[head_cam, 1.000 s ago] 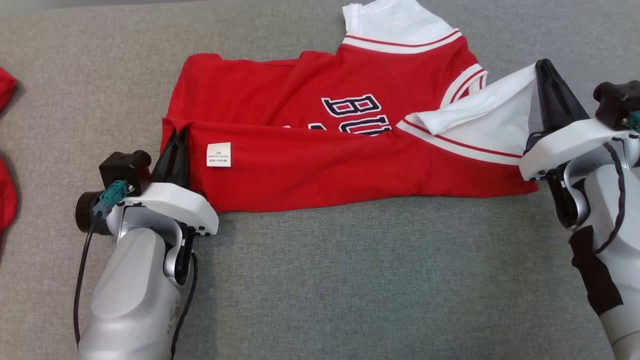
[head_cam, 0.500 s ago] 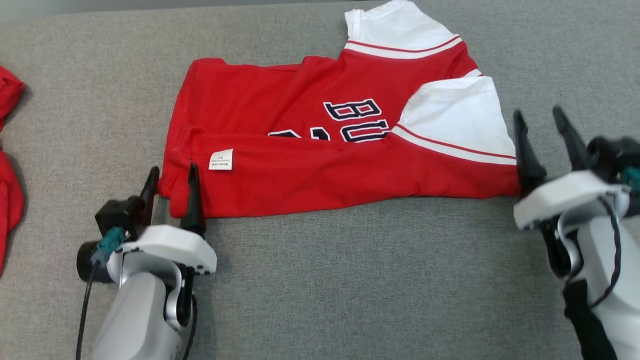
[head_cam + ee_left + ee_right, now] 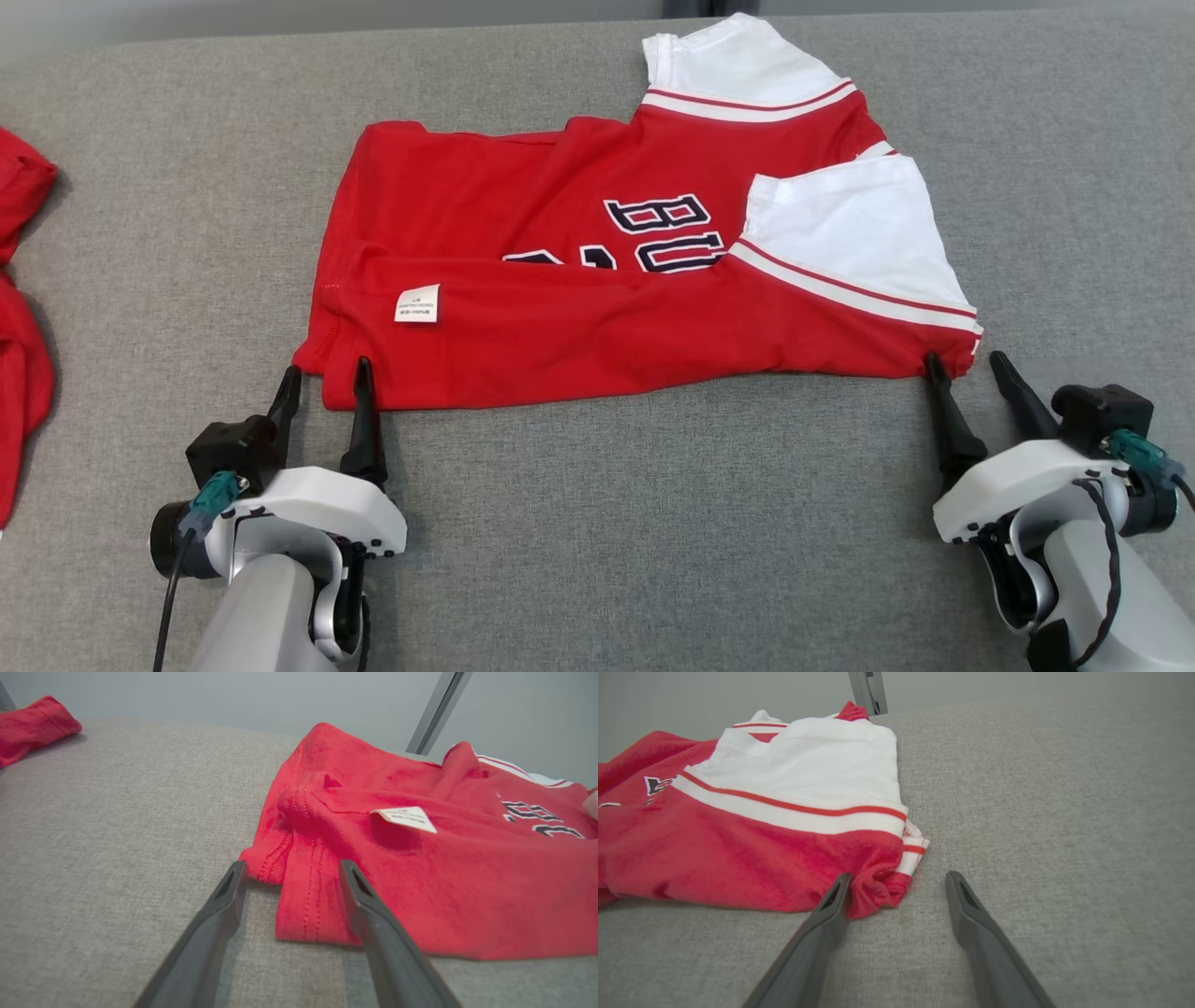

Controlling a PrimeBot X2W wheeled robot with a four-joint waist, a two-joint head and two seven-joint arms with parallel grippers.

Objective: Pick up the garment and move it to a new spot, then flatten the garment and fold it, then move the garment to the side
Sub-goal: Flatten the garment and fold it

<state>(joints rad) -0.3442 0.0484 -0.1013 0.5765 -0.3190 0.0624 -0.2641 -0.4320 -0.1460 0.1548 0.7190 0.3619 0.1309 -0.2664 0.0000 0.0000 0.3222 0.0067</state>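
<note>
Lying folded lengthwise across the far middle of the grey fabric-covered table [image 3: 597,523], the red jersey [image 3: 579,317] shows white sleeves with red-striped trim, dark lettering and a white label [image 3: 417,303]; another red cloth [image 3: 19,308] lies at far left. Left fingers [image 3: 362,411] spread, straddling the hem corner; right fingers [image 3: 945,411] spread at the sleeve-side corner, nothing pinched. Wrist views add a grey wall [image 3: 233,695] and metal post [image 3: 437,711] behind.
</note>
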